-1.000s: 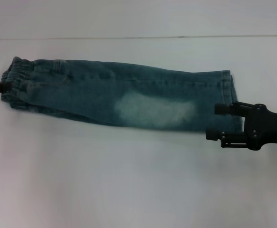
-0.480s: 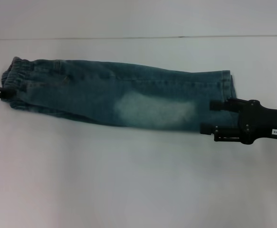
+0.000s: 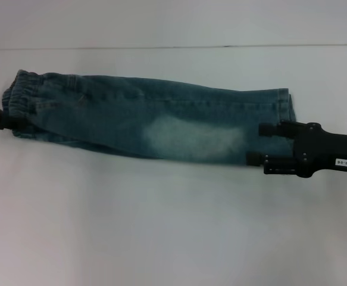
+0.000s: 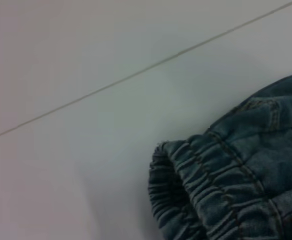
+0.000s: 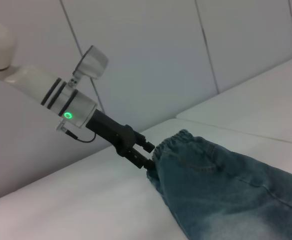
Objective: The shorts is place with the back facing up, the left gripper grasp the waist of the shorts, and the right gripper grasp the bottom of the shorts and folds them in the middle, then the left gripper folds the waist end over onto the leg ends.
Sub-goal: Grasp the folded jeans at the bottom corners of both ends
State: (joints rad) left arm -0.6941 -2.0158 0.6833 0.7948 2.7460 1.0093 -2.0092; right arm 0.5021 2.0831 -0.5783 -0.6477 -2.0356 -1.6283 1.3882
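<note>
Denim first: the faded blue-green denim shorts with a big pale washed patch are lying on the plain white surface, already folded lengthwise into one long narrow strip that runs across the head view, gathered elastic waistband out at the robot's left and the straight stitched hems, ie the bottom of the shorts, at the right. Strip sits a bit diagonal, waist end slightly farther from the robot than the hem end. Over on the right, the black two-fingered right gripper with the small white label comes in from the edge of the view, fingers spread apart and not clamped on anything, one fingertip lying over the hem corner and the other just past the nearer edge of the fabric. On the other side, the all-black left gripper is right at the waistband; in the right wrist view its knobbed tips sit against the bunched elastic edge, with the white arm segment and a green ring light behind it, but it's open and not pinching the cloth. Left wrist view only gives a close look at the scrunched waistband resting on the surface, with the open end of the elastic facing the camera, and a thin seam line running across the surface beyond it
</note>
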